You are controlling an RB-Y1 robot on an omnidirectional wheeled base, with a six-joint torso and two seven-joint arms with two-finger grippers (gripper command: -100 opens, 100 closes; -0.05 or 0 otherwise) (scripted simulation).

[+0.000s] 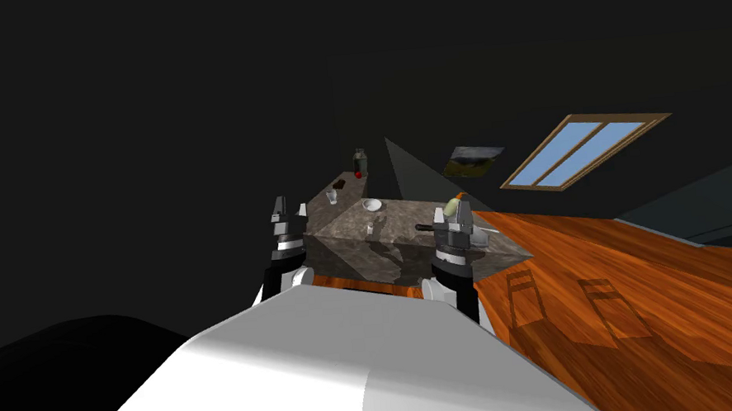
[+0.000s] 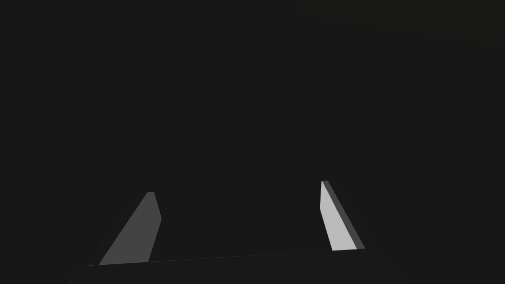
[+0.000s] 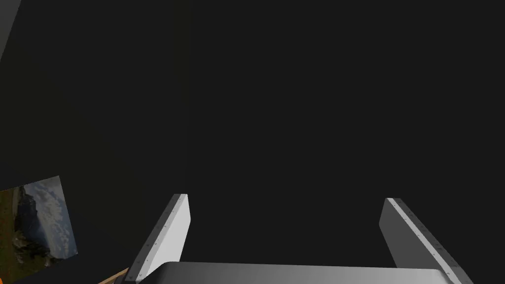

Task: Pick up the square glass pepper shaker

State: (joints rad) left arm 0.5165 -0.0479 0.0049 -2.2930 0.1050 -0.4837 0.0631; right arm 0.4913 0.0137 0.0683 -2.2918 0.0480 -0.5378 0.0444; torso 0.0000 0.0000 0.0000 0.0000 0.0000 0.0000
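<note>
Head camera rolled, down onto near counter [image 1: 349, 217], wrist cameras facing dark surfaces, right sharing the painting [image 3: 42, 222]

Shaker [image 1: 371, 227] on desk [image 1: 406, 212]: too small to tell shape. Right gripper [image 1: 454, 216] hides most of dark-handled item [image 1: 423, 228].

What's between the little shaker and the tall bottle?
A white bowl near the shaker, then a small red thing by the bottle. The head view shows it.

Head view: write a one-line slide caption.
Both open, the left end effector and right end effector hover before a stone-patterned counter, small clear shaker between them.
</note>
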